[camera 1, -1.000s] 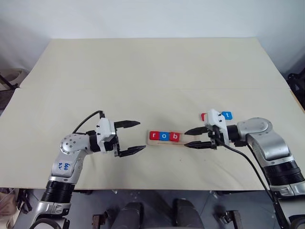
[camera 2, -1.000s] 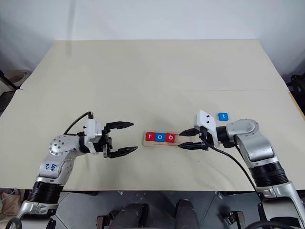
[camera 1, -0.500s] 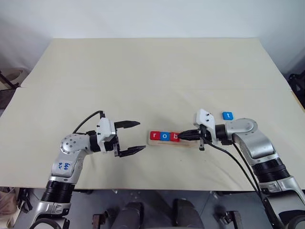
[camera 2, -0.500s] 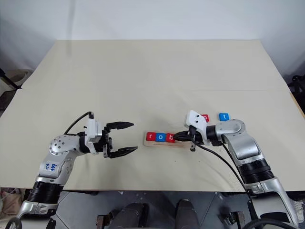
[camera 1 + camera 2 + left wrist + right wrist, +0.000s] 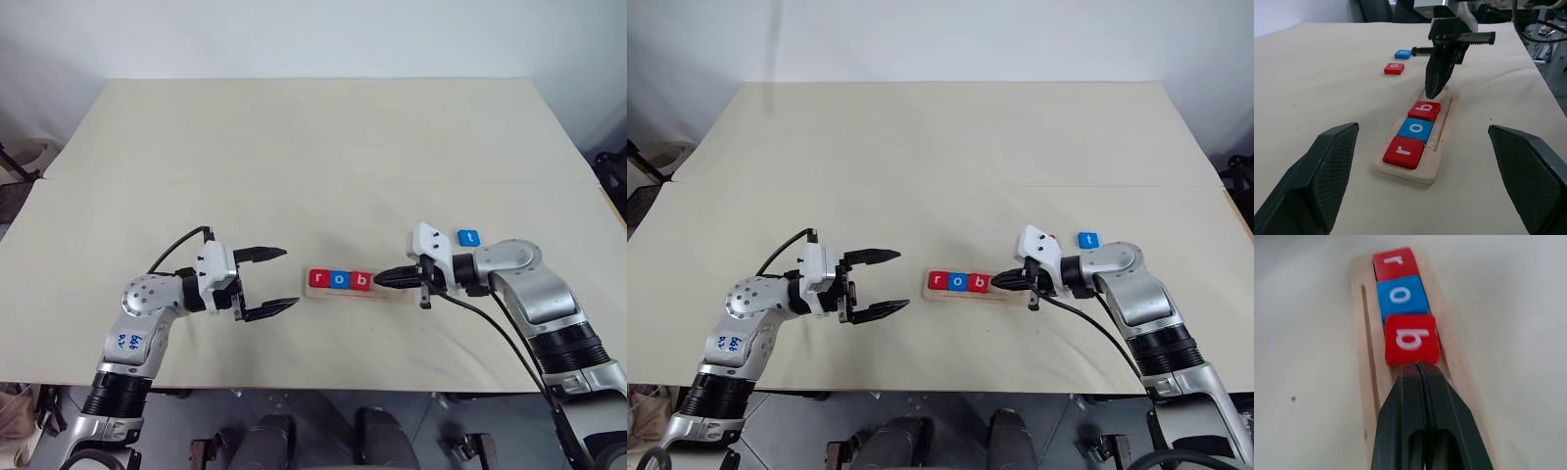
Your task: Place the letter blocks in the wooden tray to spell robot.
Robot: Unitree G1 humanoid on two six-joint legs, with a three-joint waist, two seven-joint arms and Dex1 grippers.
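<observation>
Three of five blocks sit in the tray [image 5: 359, 285]: red r [image 5: 1403, 152], blue o [image 5: 1417, 129] and red b [image 5: 1424, 110], packed at its left end. The two slots at the right end are bare, so by my reckoning the second o and the t are left to place.

From the left of the table [image 5: 294, 157]: the left gripper [image 5: 270, 281] hangs well above the surface at about 9 o'clock from the tray, a short gap away, its fingers spread wide and holding nothing.

The tray lies crosswise near the front middle of the table.

The right gripper [image 5: 378, 279] comes in from 3 o'clock over the tray's bare end, fingers pressed together and empty. Its tip is at the b's right edge, touching or nearly so; the right wrist view suggests contact. It looks like a nudge to seat the b against the o.

The red o [image 5: 1394, 68] and blue t [image 5: 468, 237] lie side by side on the table at about 1 o'clock from the tray, beyond the right gripper's wrist.
</observation>
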